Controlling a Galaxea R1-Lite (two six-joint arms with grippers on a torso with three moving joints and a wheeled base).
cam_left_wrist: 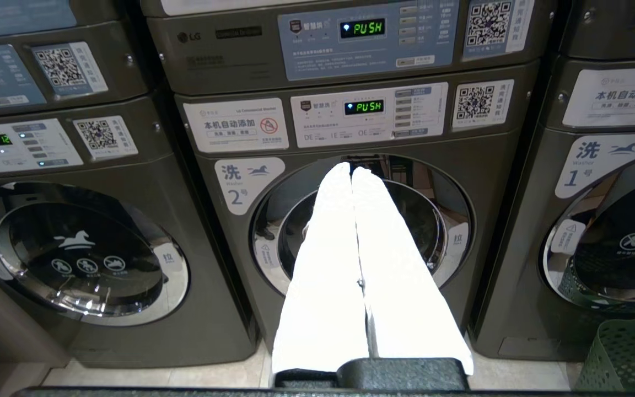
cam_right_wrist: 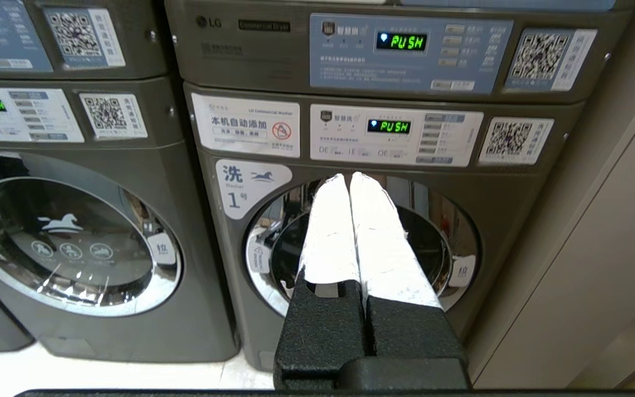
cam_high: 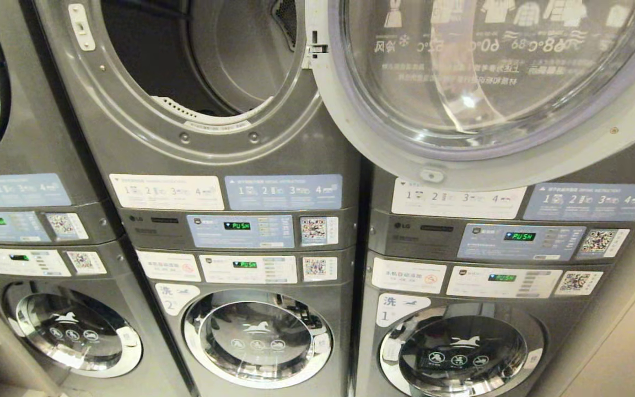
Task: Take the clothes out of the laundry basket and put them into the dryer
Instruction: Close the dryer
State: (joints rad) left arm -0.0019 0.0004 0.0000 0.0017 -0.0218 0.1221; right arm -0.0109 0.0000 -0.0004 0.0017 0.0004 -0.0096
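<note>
The dryer (cam_high: 146, 138) is the upper grey machine in the middle of the head view. Its round door (cam_high: 477, 82) is swung wide to the right, and the drum shows dark with nothing in it. Part of a green mesh laundry basket (cam_left_wrist: 626, 353) stands on the floor before washer 1, seen in the left wrist view. No clothes show in any view. My left gripper (cam_left_wrist: 350, 170) hangs low before washer 2 (cam_left_wrist: 350, 237), its white fingers shut on nothing. Facing washer 1 (cam_right_wrist: 361, 248), my right gripper (cam_right_wrist: 349, 176) is also shut and holds nothing. Neither arm is in the head view.
Three stacks of grey machines stand side by side, with closed washers below and lit control panels (cam_high: 240, 229) between. A beige wall (cam_right_wrist: 598, 248) runs along the right of the last stack. Pale floor tiles (cam_left_wrist: 146, 377) lie in front.
</note>
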